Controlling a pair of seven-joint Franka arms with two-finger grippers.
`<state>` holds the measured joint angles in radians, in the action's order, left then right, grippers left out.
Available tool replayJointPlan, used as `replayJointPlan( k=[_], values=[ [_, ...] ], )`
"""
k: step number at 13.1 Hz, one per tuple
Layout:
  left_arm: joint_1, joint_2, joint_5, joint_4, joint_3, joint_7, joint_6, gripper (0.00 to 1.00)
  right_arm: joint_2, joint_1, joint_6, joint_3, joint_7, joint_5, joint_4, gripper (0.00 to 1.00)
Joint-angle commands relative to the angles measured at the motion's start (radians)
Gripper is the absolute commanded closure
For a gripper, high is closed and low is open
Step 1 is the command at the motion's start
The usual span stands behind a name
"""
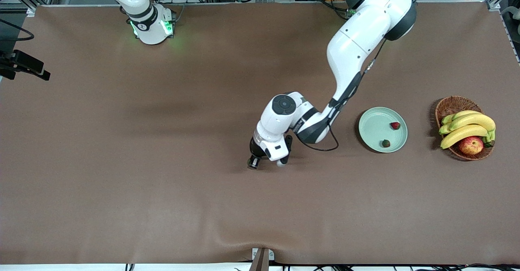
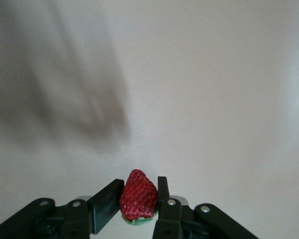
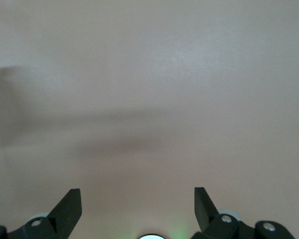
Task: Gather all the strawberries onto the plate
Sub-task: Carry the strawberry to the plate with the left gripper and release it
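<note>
My left gripper [image 1: 266, 160] is low over the middle of the brown table, shut on a small red strawberry [image 2: 138, 196] with a green leafy top; in the left wrist view the berry sits squeezed between the two black fingers [image 2: 105, 203]. The pale mint-green plate [image 1: 373, 128] lies toward the left arm's end of the table and holds two more strawberries, one [image 1: 395, 125] by its rim and one [image 1: 385, 143] nearer the front camera. My right gripper [image 3: 138, 194] shows at the left edge of the front view and in the right wrist view, open over bare table with nothing between its fingers.
A brown wicker basket [image 1: 449, 105] with bananas [image 1: 467, 126] and a red-yellow apple [image 1: 471, 145] stands beside the plate, closer to the left arm's end of the table. The right arm's base [image 1: 152, 23] sits at the table's back edge.
</note>
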<state>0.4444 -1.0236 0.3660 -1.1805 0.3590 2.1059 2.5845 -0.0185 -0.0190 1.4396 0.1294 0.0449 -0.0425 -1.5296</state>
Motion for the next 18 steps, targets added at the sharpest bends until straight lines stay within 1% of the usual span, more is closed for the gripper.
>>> replayJointPlan(
  k=[1,2,4,6,9,13,14,18],
  values=[
    [-0.055,0.074,-0.042,-0.022,0.049,-0.108,-0.116,1.0,0.011,0.014,-0.013,-0.008,-0.01,-0.017,0.025,0.0],
    [-0.079,0.089,-0.042,-0.024,0.067,-0.133,-0.154,1.0,0.011,0.014,-0.011,-0.008,-0.01,-0.017,0.025,0.0],
    [-0.098,0.12,-0.039,-0.025,0.078,-0.176,-0.219,1.0,0.011,0.014,-0.011,-0.008,-0.01,-0.017,0.025,0.0],
    [-0.125,0.166,-0.05,-0.034,0.08,-0.298,-0.314,1.0,0.011,0.014,-0.011,-0.008,-0.01,-0.019,0.025,0.0],
    [-0.193,0.209,-0.056,-0.047,0.127,-0.407,-0.447,1.0,0.011,0.013,-0.011,-0.01,-0.01,-0.017,0.025,0.0],
    [-0.243,0.252,-0.048,-0.064,0.135,-0.582,-0.63,1.0,0.011,0.013,-0.011,-0.01,-0.01,-0.017,0.025,0.0],
    [-0.256,0.258,-0.045,-0.067,0.135,-0.613,-0.662,1.0,0.011,0.013,-0.011,-0.01,-0.01,-0.017,0.025,0.0],
    [-0.323,0.298,-0.044,-0.071,0.136,-0.774,-0.724,1.0,0.011,0.011,-0.011,-0.01,-0.01,-0.019,0.025,0.0]
  ],
)
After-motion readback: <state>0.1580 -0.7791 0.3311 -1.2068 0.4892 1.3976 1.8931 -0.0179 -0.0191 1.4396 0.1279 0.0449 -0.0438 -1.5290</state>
